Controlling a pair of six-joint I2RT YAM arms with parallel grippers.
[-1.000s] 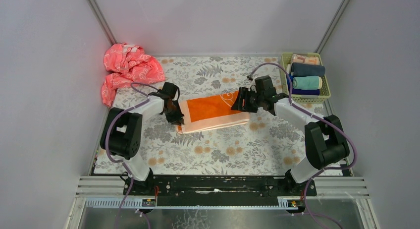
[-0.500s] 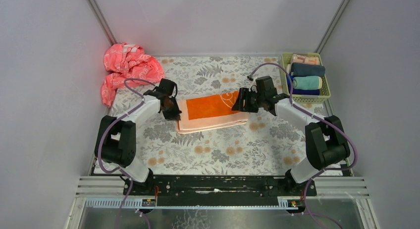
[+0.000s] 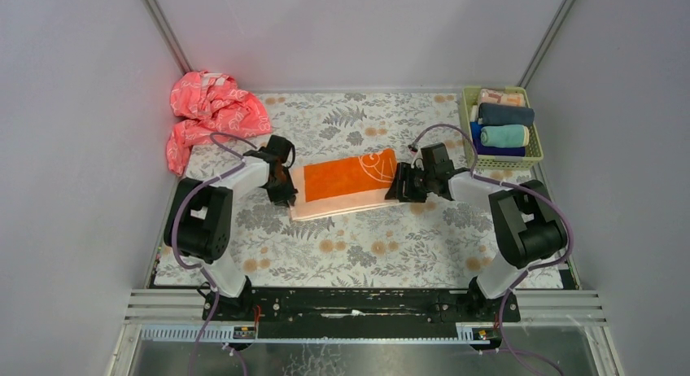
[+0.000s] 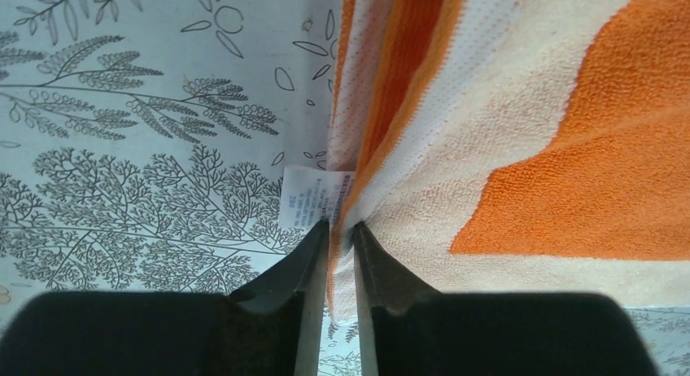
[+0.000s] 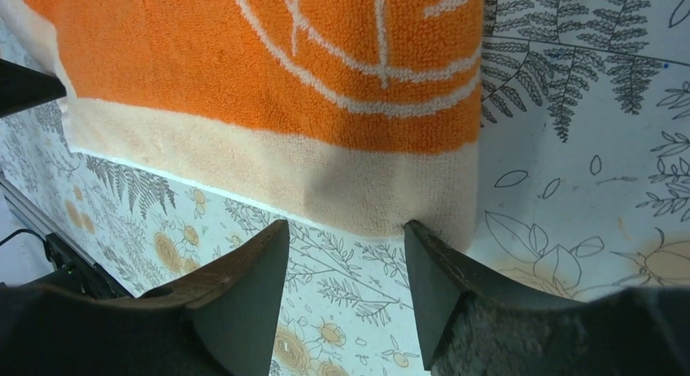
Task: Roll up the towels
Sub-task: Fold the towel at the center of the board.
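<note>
The orange and peach towel (image 3: 346, 183) with white lettering lies flat in the middle of the floral table. My left gripper (image 3: 285, 190) sits at its left end. In the left wrist view this gripper (image 4: 342, 226) is shut on the towel's (image 4: 569, 148) folded peach edge, next to a white care label (image 4: 313, 198). My right gripper (image 3: 400, 189) is at the towel's near right corner. It stands open (image 5: 346, 229) just short of the peach border (image 5: 268, 67), one fingertip (image 5: 417, 233) touching the hem. A rolled mint-teal towel (image 3: 504, 136) lies in the basket.
A green basket (image 3: 465, 120) at the back right holds several rolled towels. A crumpled pink patterned cloth (image 3: 211, 114) is heaped in the back left corner. Grey walls close in both sides and the back.
The left gripper moved only a little and stayed at the towel's left edge, nearly closed. The right gripper moved nearer, from the towel's far right side to its near right corner.
</note>
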